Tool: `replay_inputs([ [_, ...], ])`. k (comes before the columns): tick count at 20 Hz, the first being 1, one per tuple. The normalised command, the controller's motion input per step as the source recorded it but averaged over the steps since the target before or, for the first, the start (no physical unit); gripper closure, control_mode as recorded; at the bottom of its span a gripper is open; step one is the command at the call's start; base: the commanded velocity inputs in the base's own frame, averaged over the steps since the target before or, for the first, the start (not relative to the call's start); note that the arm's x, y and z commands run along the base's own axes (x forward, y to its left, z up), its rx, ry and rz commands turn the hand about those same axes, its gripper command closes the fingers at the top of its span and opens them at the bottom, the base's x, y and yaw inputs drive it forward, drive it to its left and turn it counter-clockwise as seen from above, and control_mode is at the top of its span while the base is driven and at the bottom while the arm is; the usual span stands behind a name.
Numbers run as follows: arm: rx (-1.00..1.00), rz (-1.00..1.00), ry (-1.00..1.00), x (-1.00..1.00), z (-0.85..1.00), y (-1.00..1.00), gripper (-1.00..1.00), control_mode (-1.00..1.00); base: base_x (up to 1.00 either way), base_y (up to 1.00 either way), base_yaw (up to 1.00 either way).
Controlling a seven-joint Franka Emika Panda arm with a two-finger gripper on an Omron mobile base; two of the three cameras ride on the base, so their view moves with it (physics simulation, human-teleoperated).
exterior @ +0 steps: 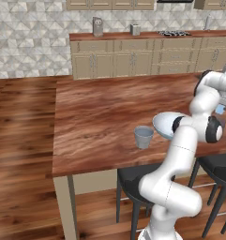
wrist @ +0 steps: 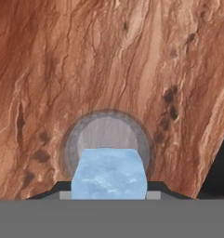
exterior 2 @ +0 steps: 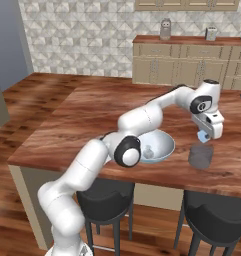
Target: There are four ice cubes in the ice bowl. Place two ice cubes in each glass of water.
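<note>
wood-topped island [exterior 2: 92, 125] in a tiled kitchen, stools tucked below, cabinets along the far wall. gripper [exterior 2: 206, 136] raised above the right glass [exterior 2: 200, 155], pinching an ice cube [wrist: 108, 173] between its tips, rim of that glass ringed just behind the cube in hand view. bowl [exterior 2: 162, 145] just left of it, one cube [exterior 2: 149, 152] seen inside. second glass [exterior: 143, 137] left of the bowl, near the front edge.
</note>
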Motion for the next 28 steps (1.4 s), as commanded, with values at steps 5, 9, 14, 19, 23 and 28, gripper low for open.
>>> replay_inputs([
  [5, 0.02, -0.05, 0.00, 0.00, -0.07, -0.04, 1.00, -1.00, 0.00, 0.00, 0.00],
  [9, 0.06, -0.02, 0.00, 0.02, -0.07, 0.00, 1.00, -1.00, 0.00, 0.00, 0.00],
  [14, 0.05, -0.01, 0.00, 0.00, -0.09, 0.00, 1.00, -1.00, 0.00, 0.00, 0.00],
  [19, 0.05, -0.01, 0.03, 0.03, -0.11, 0.00, 1.00, -1.00, 0.00, 0.00, 0.00],
  [23, 0.04, 0.00, 0.02, 0.06, -0.04, 0.00, 1.00, -1.00, 0.00, 0.00, 0.00],
  [28, 0.04, 0.00, 0.01, 0.03, 0.00, 0.00, 1.00, -1.00, 0.00, 0.00, 0.00],
])
